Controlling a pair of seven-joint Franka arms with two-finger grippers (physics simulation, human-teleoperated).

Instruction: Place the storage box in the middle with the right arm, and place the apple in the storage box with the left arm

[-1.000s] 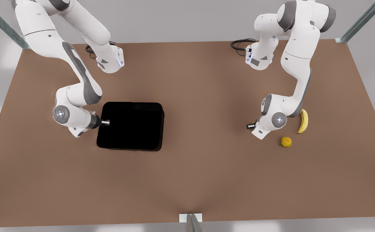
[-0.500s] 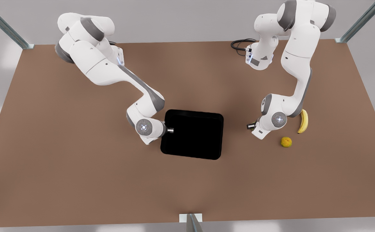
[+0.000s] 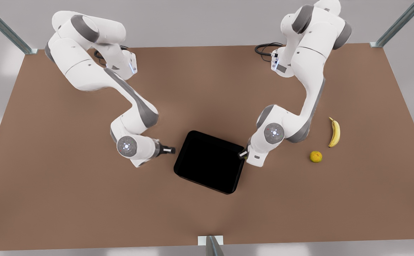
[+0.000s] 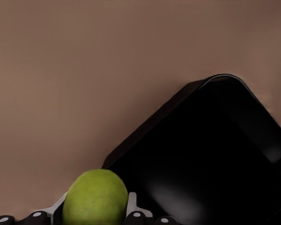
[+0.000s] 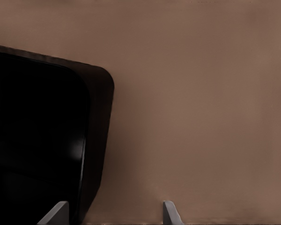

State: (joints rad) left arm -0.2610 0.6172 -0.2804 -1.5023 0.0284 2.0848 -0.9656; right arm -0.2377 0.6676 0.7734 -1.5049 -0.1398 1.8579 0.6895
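The glossy black storage box [image 3: 208, 161] lies turned at an angle near the table's middle; it also shows in both wrist views [image 4: 201, 159] [image 5: 33, 136]. My left gripper [image 3: 243, 154], on the arm at the front view's right, hovers at the box's right edge. It is shut on the green apple [image 4: 96, 197], which hangs just over the box's rim. My right gripper [image 3: 169, 150], on the arm at the front view's left, stands open a short way off the box's left side. Its two fingertips [image 5: 61, 211] are spread wide with nothing between them.
A yellow banana [image 3: 334, 132] and a yellow-orange round fruit [image 3: 316, 156] lie on the brown table [image 3: 86, 199] at the front view's right. Black cables [image 3: 265, 48] sit by the arm bases at the back. A metal post [image 3: 210, 243] stands at the front edge.
My right gripper let go of the box and backed off toward the front view's left. The box turned and slid slightly. My left gripper carried the apple from beside the banana to the box's right edge.
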